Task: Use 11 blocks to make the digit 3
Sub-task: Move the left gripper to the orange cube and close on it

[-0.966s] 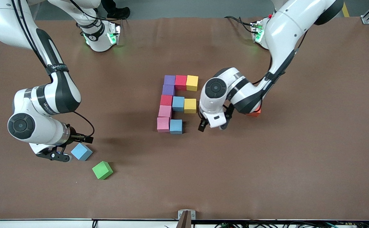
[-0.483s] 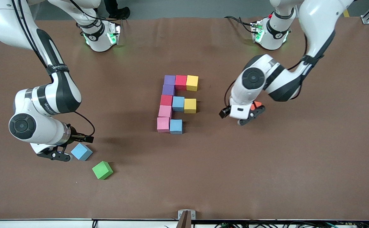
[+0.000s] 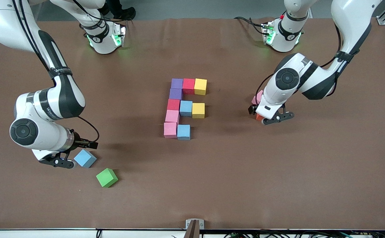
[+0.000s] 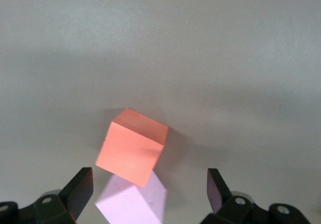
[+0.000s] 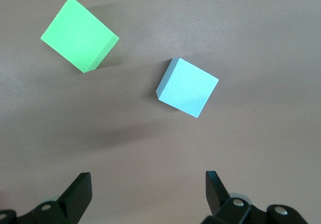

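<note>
Here the left gripper (image 3: pixel 269 116) is held well above the orange cube (image 4: pixel 131 146) and a pink cube (image 4: pixel 133 202) toward the left arm's end of the table, its forearm bent down from the elbow; its jaws are spread wide and nothing is gripped. The two cubes are seen touching in the left wrist view. The right gripper (image 3: pixel 57 161) is poised high near a light blue cube (image 3: pixel 85 158), jaws likewise wide and empty, with the green cube (image 3: pixel 107 177) nearer the front camera. The partial digit 3 (image 3: pixel 182 107) lies mid-table as ten touching cubes, its nearest bar only two cubes long. Lettering is printed on the right arm's black bands but cannot be read for certain.
</note>
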### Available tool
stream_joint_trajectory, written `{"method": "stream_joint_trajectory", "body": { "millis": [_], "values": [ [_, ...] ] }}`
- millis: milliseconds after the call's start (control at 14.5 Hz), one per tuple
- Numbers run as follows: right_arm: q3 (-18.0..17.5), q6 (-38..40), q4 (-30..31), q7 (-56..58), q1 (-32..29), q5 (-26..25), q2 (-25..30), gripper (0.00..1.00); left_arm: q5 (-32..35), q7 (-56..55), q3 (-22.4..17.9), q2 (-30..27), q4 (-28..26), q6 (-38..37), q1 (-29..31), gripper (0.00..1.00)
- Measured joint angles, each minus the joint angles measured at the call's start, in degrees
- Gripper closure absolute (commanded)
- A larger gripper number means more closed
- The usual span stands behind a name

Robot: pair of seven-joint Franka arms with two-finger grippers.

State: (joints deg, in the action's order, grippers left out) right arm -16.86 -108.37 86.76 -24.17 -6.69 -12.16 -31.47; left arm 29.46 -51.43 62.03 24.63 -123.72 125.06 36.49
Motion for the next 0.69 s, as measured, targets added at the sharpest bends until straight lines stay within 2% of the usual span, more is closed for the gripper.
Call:
{"method": "stream_joint_trajectory", "body": {
  "millis": [276, 690],
  "values": [
    [0.0, -0.1, 0.0, 0.0, 0.0, 0.0, 0.0, 0.00, 2.6, 11.8, 0.0, 0.0, -4.0, 6.4, 3.1, 0.00],
    [0.0, -0.2, 0.0, 0.0, 0.0, 0.0, 0.0, 0.00, 6.7, 14.1, 0.0, 0.7, -7.0, 9.7, 4.3, 0.00]
  ]
}}
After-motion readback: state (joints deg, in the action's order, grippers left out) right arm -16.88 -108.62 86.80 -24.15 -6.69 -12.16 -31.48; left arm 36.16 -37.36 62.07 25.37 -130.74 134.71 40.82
